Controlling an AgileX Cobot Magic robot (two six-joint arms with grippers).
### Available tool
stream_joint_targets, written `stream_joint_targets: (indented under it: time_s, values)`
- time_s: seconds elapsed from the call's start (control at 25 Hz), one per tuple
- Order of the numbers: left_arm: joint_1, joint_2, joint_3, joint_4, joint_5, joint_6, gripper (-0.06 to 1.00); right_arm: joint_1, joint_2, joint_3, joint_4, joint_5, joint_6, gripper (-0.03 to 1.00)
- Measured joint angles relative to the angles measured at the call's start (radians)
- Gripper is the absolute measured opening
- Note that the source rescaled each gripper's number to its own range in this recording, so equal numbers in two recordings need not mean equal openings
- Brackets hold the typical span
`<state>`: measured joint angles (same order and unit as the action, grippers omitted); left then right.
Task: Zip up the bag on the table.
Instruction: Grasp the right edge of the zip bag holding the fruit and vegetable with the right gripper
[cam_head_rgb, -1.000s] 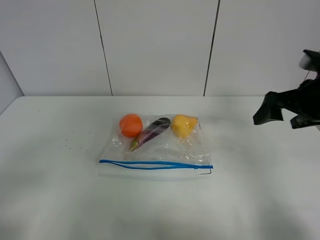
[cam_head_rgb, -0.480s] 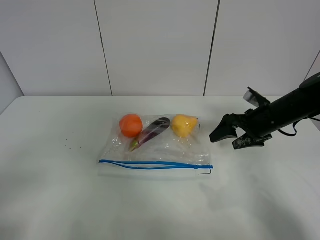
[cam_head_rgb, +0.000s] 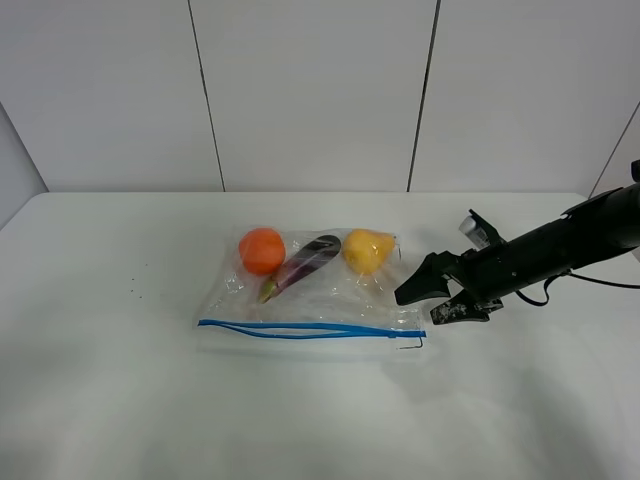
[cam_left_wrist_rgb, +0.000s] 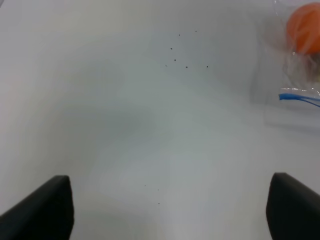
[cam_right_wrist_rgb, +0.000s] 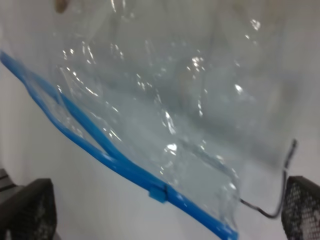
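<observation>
The clear crinkly bag (cam_head_rgb: 330, 300) lies flat in the middle of the white table (cam_head_rgb: 110, 390). Through it I see an orange (cam_head_rgb: 262, 249), a purple eggplant (cam_head_rgb: 303, 264) and a yellow pear (cam_head_rgb: 367, 250). Its blue zipper strip (cam_head_rgb: 310, 329) runs along the near edge and gapes apart over part of its length. My right gripper (cam_head_rgb: 428, 305) hovers open just right of the bag's right end. In the right wrist view the strip (cam_right_wrist_rgb: 115, 160) and its small slider (cam_right_wrist_rgb: 158, 194) lie between the open fingers (cam_right_wrist_rgb: 27, 210). My left gripper (cam_left_wrist_rgb: 170, 210) is open over bare table, with the bag's corner (cam_left_wrist_rgb: 300, 75) off to one side.
A thin black corner mark (cam_head_rgb: 410, 344) sits on the table at the bag's near right corner. Small dark specks (cam_head_rgb: 140, 292) dot the table left of the bag. A white panelled wall (cam_head_rgb: 310, 90) stands behind the table.
My right arm has swung in from the right edge, down and left, until its open gripper hangs at the bag's right end. The bag has not moved.
</observation>
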<state>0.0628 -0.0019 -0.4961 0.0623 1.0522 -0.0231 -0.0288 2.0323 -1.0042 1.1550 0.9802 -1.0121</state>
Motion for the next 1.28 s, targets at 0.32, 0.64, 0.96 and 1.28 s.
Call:
stream_joint_targets:
  time_s: [0.32, 0.64, 0.96, 1.28]
  values:
    - [0.000, 0.000, 0.000, 0.000, 0.000, 0.000, 1.00, 0.000, 0.089, -0.001, 0.120, 0.044, -0.119, 0.98]
    - [0.000, 0.000, 0.000, 0.000, 0.000, 0.000, 1.00, 0.008, 0.139, -0.002, 0.175, 0.078, -0.183, 0.98]
    - [0.000, 0.000, 0.000, 0.000, 0.000, -0.001, 1.00, 0.008, 0.173, -0.002, 0.212, 0.099, -0.208, 0.87]
    - [0.000, 0.000, 0.000, 0.000, 0.000, -0.001, 1.00, 0.008, 0.173, -0.002, 0.208, 0.099, -0.198, 0.57]
